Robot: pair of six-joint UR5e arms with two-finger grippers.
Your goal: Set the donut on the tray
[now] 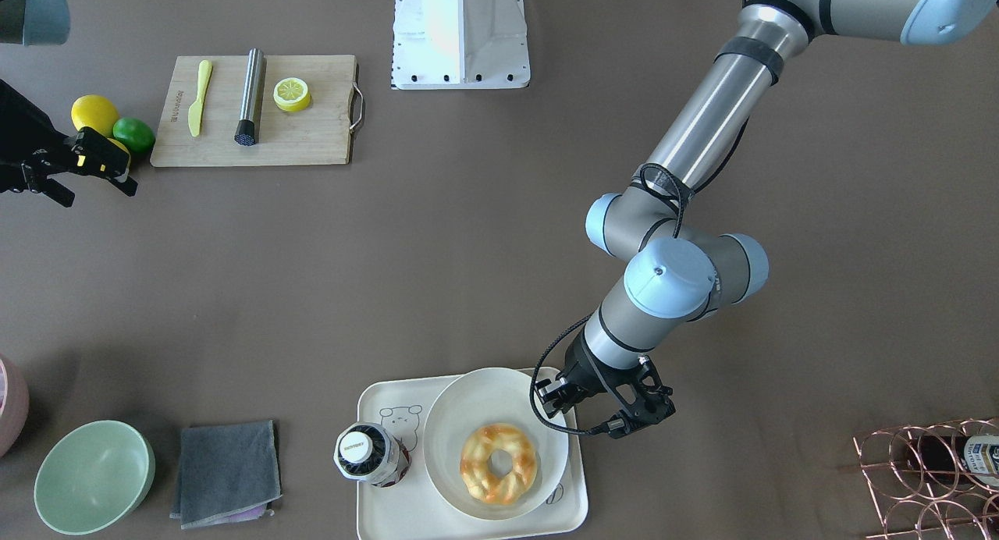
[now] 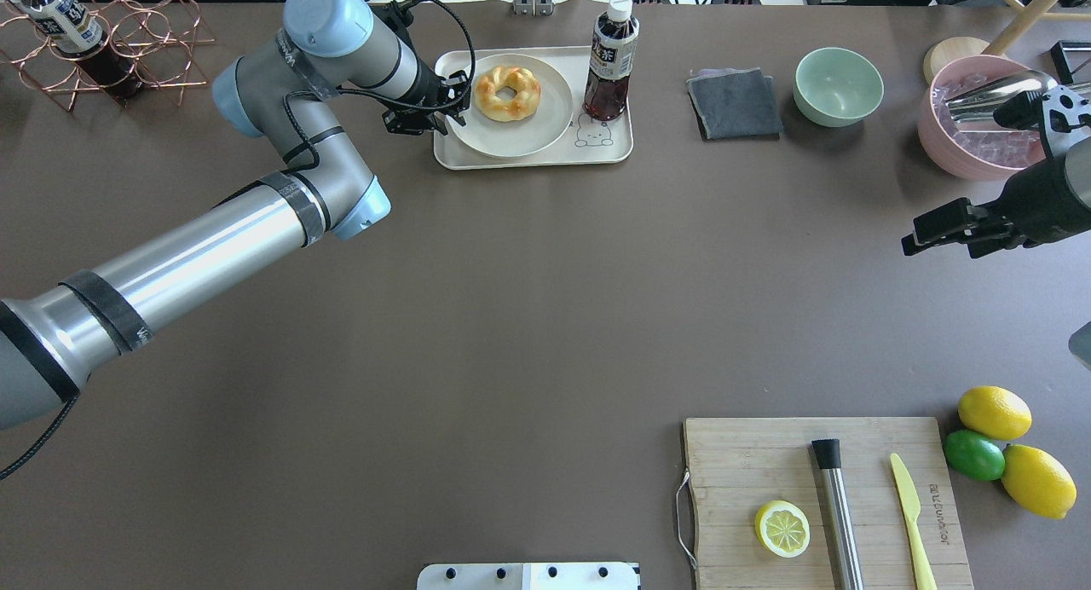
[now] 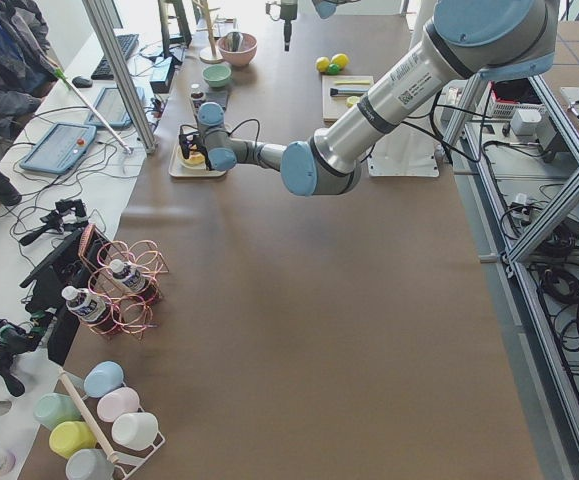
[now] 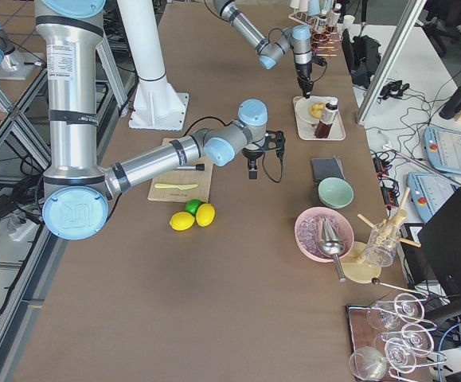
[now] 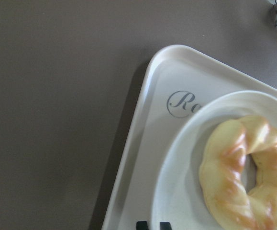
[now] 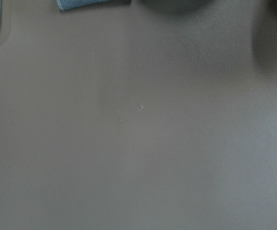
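1. Left gripper (image 5: 152,225) hangs over the tray's edge on the robot's left side, astride the plate's rim; in its wrist view you see two dark fingertips (image 5: 141,225) close side by side with only a slit between them, and nothing held.
2. Right gripper (image 2: 925,236) is above bare table, well apart from the tray; its fingers are wide apart.
3. Your brown table (image 2: 511,317) carries everything.
4. On the robot's right, near its base, lies the wooden cutting board (image 2: 741,471), well apart from the tray.
5. At the table's far edge from the robot lies the cream-white tray (image 1: 375,516); its grey script shows at the corner beside the left gripper.
6. You find the round white plate (image 1: 449,423) sitting on the tray, covering most of the half toward the robot's left.
7. Beside the plate stands the bottle (image 1: 367,454), upright on the tray near the bear drawing.
8. Look for the donut (image 1: 476,454) lying flat in the plate, hole upward; it rests on the plate, not on the tray's own surface.
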